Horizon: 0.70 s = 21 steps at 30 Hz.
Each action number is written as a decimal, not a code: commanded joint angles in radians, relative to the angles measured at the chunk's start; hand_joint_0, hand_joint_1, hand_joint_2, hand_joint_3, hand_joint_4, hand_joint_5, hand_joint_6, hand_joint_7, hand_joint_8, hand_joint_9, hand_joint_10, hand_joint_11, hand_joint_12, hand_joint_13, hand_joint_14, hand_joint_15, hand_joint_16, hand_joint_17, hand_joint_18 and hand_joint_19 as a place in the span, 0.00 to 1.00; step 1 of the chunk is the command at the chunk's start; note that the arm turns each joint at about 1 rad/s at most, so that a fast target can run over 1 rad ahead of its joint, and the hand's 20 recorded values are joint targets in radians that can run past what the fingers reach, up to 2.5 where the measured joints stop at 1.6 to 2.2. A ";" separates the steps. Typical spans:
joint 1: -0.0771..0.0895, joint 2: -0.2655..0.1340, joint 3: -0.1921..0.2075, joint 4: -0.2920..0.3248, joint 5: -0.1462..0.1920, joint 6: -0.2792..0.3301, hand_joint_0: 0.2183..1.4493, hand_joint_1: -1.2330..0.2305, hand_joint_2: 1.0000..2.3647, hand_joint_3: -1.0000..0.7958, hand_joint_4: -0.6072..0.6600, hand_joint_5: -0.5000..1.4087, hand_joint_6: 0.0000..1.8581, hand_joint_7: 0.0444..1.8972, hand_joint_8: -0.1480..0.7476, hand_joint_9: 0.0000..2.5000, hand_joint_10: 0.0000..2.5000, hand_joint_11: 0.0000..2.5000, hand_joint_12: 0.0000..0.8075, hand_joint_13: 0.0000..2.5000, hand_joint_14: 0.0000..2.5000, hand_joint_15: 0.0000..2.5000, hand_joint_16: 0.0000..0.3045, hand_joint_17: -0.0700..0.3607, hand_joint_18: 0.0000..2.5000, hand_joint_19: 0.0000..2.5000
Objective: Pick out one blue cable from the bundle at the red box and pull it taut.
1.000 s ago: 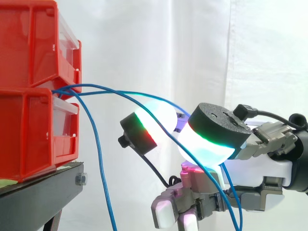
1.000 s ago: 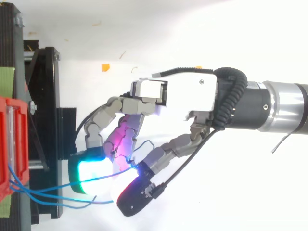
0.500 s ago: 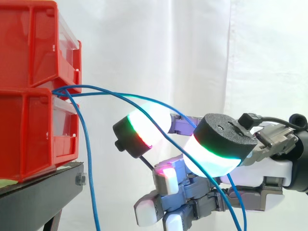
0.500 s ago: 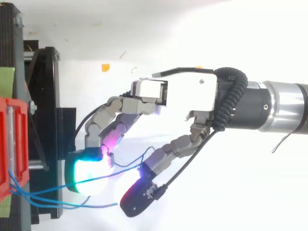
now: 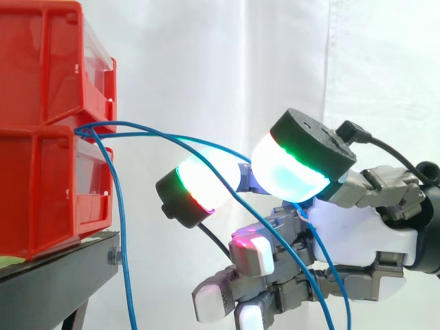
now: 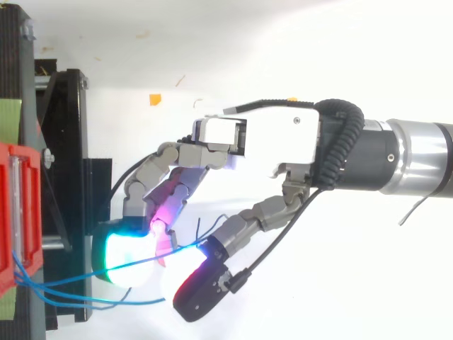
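Blue cable (image 5: 148, 128) leaves the gap between the red bins (image 5: 48, 172) in the side view and runs right, slightly downward, to the hand (image 5: 357, 237), where the curled fingers (image 5: 206, 180) pinch it. A slack strand (image 5: 118, 234) hangs beside the bins. In the top view, its long axis lies from bins to hand; the bin contents are hidden.

Two fixed cameras, both close on the work.
Side: looks level across, red bins (image 5: 41, 172) left, hand (image 5: 357, 234) right. Top: looks straight down; shares bins, hand, blue cable (image 5: 137, 126).
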 commanded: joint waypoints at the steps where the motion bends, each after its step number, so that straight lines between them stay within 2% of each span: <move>1: 0.000 0.001 0.000 0.000 0.000 0.000 0.22 0.34 0.00 0.28 0.41 0.18 0.48 0.33 0.45 0.44 0.01 0.32 0.42 0.32 0.01 0.16 0.16 0.42 0.31 0.25; 9: 0.000 -0.001 0.000 0.000 -0.001 0.000 0.19 0.35 0.00 0.28 0.40 0.18 0.47 0.33 0.47 0.44 0.01 0.31 0.44 0.33 0.01 0.16 0.18 0.44 0.32 0.24; 21: 0.000 -0.001 0.000 0.000 -0.001 0.002 0.20 0.45 0.00 0.28 0.37 0.20 0.45 0.37 0.47 0.47 0.01 0.31 0.44 0.35 0.01 0.16 0.17 0.44 0.33 0.26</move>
